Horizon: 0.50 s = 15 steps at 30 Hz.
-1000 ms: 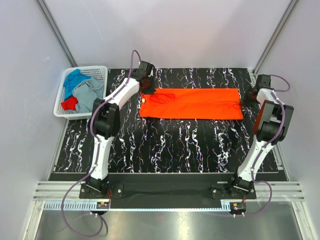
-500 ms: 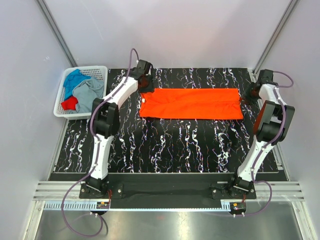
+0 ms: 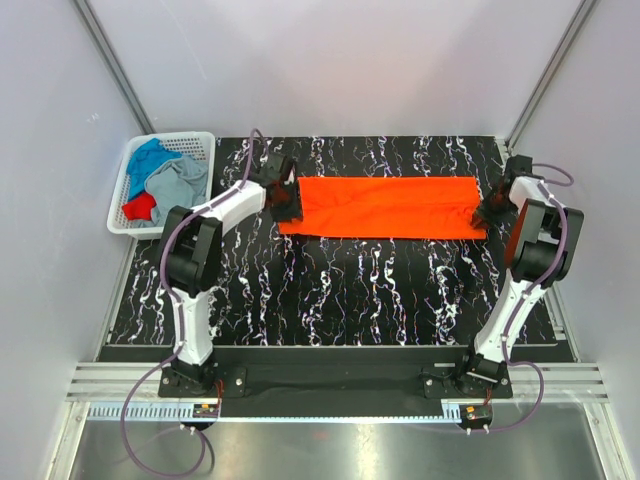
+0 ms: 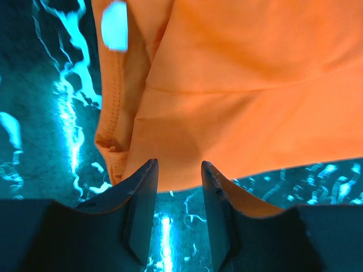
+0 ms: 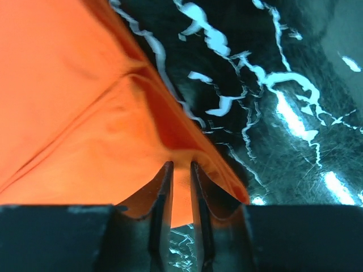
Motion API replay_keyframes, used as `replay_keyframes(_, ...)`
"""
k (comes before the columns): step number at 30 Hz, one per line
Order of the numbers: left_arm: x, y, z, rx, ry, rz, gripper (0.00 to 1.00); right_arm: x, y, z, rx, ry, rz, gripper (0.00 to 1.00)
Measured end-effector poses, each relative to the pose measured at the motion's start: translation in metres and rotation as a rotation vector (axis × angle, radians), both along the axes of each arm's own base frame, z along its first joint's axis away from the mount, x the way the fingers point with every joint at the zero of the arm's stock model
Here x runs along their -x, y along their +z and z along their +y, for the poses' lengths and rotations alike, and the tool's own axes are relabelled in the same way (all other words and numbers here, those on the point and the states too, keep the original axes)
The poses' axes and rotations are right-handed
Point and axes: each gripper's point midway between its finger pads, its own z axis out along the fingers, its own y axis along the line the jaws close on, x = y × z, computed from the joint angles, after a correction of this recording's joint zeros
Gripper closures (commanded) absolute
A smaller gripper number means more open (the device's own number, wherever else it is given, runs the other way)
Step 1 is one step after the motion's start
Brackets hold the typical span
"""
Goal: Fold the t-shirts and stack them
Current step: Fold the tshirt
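The bright orange t-shirt (image 3: 385, 207) lies folded into a long flat strip across the back of the black marbled table. My left gripper (image 3: 285, 205) is at its left end. In the left wrist view the left gripper (image 4: 178, 170) has its jaws apart, tips at the near hem of the orange t-shirt (image 4: 244, 68), with the white neck label (image 4: 114, 25) beyond. My right gripper (image 3: 482, 214) is at the strip's right end. In the right wrist view the right gripper (image 5: 181, 167) has its jaws nearly closed, not yet gripping the orange cloth (image 5: 85, 124) under them.
A white lattice basket (image 3: 175, 136) stands off the table's back left corner and holds a blue t-shirt (image 3: 150, 158), a grey one (image 3: 178, 185) and a red one (image 3: 140, 207). Grey walls close in on both sides. The table (image 3: 350, 290) reaches toward the arm bases.
My left gripper moved from the strip's back left corner toward me and down onto its left end. My right gripper dropped onto the right end. The loose fold at the left now lies flat.
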Motion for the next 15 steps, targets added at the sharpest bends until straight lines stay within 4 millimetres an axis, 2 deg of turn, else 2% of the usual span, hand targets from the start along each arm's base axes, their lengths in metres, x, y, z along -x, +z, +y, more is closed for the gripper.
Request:
replay_keyframes(2, 0.003, -0.017, 0.002, -0.018, 0.019, 0.037, 0.62, 0.003, -0.007, -0.001, -0.001, -0.013, 0.018, 0.7)
replay_keyframes(5, 0.006, -0.035, 0.014, -0.078, 0.067, 0.066, 0.62, 0.004, -0.007, -0.006, 0.025, -0.032, 0.016, 0.7)
replay_keyframes(10, -0.005, -0.036, 0.031, -0.18, 0.124, 0.044, 0.62, 0.016, -0.007, -0.016, 0.089, -0.068, 0.039, 0.7)
replay_keyframes(13, -0.019, -0.037, 0.039, -0.229, 0.145, 0.02, 0.62, 0.02, -0.007, -0.021, 0.115, -0.082, 0.05, 0.68)
replay_keyframes(15, -0.02, -0.038, 0.042, -0.252, 0.148, 0.021, 0.62, 0.023, -0.006, -0.02, 0.114, -0.086, 0.047, 0.64)
